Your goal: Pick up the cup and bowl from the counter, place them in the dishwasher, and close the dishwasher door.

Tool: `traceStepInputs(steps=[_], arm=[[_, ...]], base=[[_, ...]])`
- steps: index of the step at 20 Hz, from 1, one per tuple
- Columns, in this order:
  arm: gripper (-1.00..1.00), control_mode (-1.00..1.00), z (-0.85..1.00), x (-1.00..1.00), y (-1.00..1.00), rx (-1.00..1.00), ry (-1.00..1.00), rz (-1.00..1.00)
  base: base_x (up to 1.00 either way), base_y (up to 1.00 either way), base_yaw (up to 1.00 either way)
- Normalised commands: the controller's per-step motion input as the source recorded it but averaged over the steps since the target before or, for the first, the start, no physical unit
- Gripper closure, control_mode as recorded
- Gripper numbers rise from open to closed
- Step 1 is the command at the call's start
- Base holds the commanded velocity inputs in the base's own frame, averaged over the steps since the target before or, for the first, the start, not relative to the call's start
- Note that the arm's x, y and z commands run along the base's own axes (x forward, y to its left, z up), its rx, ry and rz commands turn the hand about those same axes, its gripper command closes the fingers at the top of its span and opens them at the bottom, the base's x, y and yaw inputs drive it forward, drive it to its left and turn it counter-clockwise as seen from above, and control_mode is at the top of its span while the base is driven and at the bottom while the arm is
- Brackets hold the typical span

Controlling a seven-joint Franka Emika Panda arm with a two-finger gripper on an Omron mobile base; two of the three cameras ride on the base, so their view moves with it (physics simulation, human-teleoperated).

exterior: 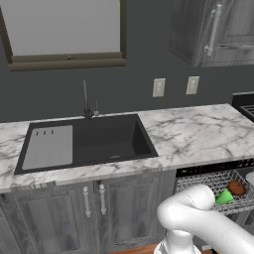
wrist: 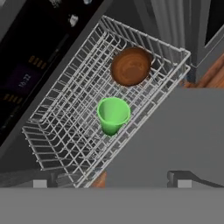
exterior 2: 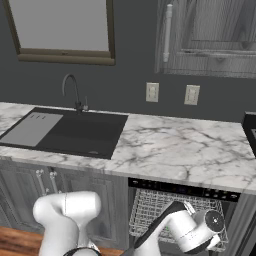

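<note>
We found the cup [wrist: 113, 114] and the bowl [wrist: 131, 66] both resting in the dishwasher's white wire rack [wrist: 65, 131], the bowl at about one o'clock from the cup in the hand view and a little apart from it. In the left base view the two sat side by side at the rack's near edge, cup [exterior: 223, 198] at nine o'clock of the bowl [exterior: 237, 188]. The counter [exterior: 198, 131] bore neither item. The dishwasher door [wrist: 175, 135] lay dropped open, its flat grey panel running along the rack's edge toward five o'clock in the hand view. The gripper [wrist: 111, 183] hung above the rack, jaws spread wide and holding nothing. We judged both placements complete; what remained was closing the door, which we expected would require the hand to get beneath or behind the panel's edge.
</note>
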Motion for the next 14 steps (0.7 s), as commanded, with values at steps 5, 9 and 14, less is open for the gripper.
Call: traceStepInputs(steps=[5,9,14], arm=[[-1.00,-1.00,0.00,-0.46,0.32,0.00,-0.09,0.00],[-1.00,-1.00,0.01,-0.51,0.28,0.00,-0.11,0.00],[-1.00,-1.00,0.16,-0.46,0.14,0.00,-0.13,0.00]], base=[[0.00,0.00,0.00],[0.00,0.00,0.00],[0.00,0.00,0.00]])
